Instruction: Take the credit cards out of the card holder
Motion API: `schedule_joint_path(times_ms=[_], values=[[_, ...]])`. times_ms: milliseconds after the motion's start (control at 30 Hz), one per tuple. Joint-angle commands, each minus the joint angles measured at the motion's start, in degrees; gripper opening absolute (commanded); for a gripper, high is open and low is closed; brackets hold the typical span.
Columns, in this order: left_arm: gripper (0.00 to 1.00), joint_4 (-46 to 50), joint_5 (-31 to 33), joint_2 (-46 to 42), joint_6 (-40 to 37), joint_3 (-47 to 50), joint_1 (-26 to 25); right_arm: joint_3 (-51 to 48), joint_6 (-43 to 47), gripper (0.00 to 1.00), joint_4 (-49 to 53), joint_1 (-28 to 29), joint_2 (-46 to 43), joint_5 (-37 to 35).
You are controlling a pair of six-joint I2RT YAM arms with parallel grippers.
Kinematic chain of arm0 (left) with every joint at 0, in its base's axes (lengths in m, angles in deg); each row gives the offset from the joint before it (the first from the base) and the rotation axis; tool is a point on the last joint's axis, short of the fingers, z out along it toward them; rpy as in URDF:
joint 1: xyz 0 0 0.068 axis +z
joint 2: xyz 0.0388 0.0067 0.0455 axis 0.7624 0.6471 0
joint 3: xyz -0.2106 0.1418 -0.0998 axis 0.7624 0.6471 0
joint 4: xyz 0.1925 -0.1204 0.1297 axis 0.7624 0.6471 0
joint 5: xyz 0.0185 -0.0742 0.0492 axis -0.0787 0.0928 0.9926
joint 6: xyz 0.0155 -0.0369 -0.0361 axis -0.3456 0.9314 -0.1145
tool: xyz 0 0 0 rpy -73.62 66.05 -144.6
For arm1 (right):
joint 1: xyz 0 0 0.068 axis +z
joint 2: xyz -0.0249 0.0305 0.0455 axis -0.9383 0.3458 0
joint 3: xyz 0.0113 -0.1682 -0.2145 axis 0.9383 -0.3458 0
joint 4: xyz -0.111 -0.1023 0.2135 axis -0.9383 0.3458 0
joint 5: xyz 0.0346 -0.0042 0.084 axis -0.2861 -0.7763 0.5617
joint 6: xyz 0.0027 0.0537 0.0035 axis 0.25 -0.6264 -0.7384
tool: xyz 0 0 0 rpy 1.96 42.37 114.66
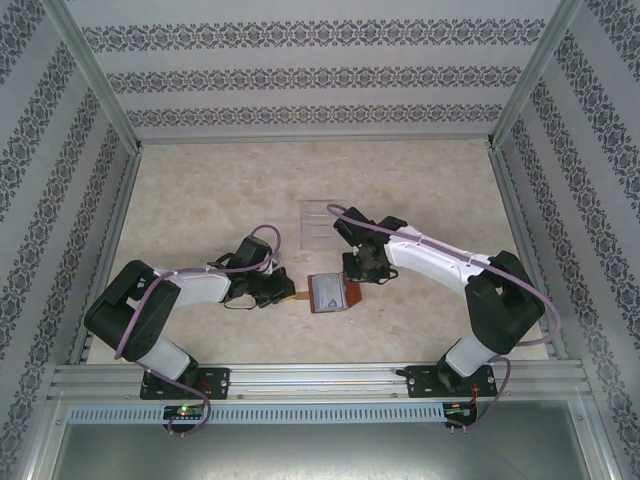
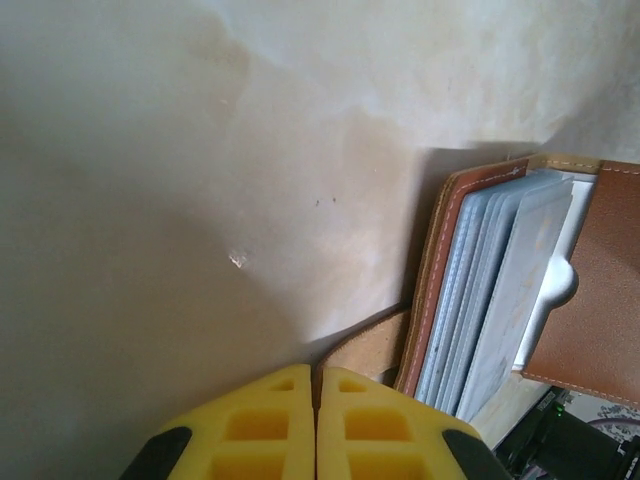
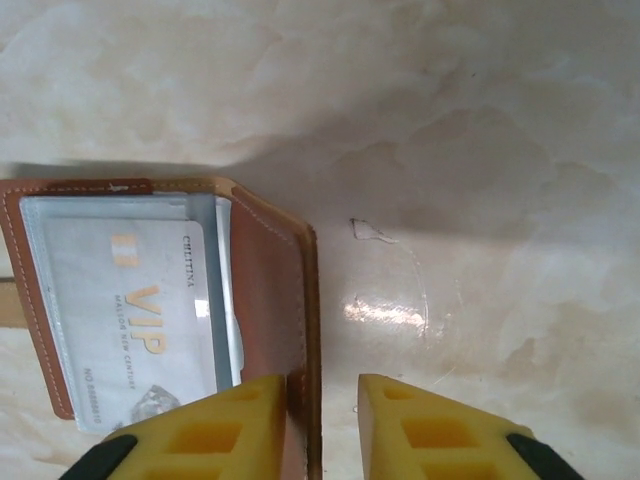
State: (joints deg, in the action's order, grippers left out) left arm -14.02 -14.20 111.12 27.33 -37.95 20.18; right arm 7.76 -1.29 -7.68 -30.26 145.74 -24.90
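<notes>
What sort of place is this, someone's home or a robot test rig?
Probably a purpose-built robot test cell, not a home: aluminium frame rails box in a marble-look table, patterned wall panels stand around it, and a left arm and right arm are bolted to the front rail.

White shells, black joints: left arm (image 1: 190,290), right arm (image 1: 430,255); purple cables (image 1: 265,229); yellow fingers (image 3: 230,420).
</notes>
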Motion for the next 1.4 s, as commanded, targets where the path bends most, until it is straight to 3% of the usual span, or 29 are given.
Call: schedule_joint_path(times_ms=[0, 133, 333, 800, 1033, 1200, 1367], values=[[0.06, 3.5, 1.6, -0.3, -1.1, -2.2, 0.8, -1.6, -0.1, 0.16, -3.0, -0.2, -2.0, 3.5], [0.06, 10.3, 4.3, -0.3, -4.4, -5.2, 1.2, -2.0, -0.5, 0.05, -4.5, -0.4, -2.5, 4.8], [0.10, 25.0, 11.4, -0.6, -11.9, -10.7, 2.9, -2.1, -2.3, 0.02, -9.2, -0.4, -2.7, 6.8], [0.31, 37.3, 11.8, -8.4, -17.9, -15.8, 8.0, -3.9, -5.9, 0.00, -17.5, -0.3, -1.5, 12.6], [0.25, 32.8, 7.7, -5.9, -14.5, -18.3, 3.9, -5.7, -6.6, 0.00, -19.7, -0.3, -1.9, 13.2], [0.15, 31.7, 8.4, 0.8, -13.3, -21.3, -0.4, -5.2, -5.4, 0.00, -18.8, -0.4, -1.3, 13.2], [0.11, 31.5, 11.4, 3.8, -13.4, -21.1, -0.7, -5.1, -4.6, 0.04, -18.0, -0.5, -1.3, 12.7]])
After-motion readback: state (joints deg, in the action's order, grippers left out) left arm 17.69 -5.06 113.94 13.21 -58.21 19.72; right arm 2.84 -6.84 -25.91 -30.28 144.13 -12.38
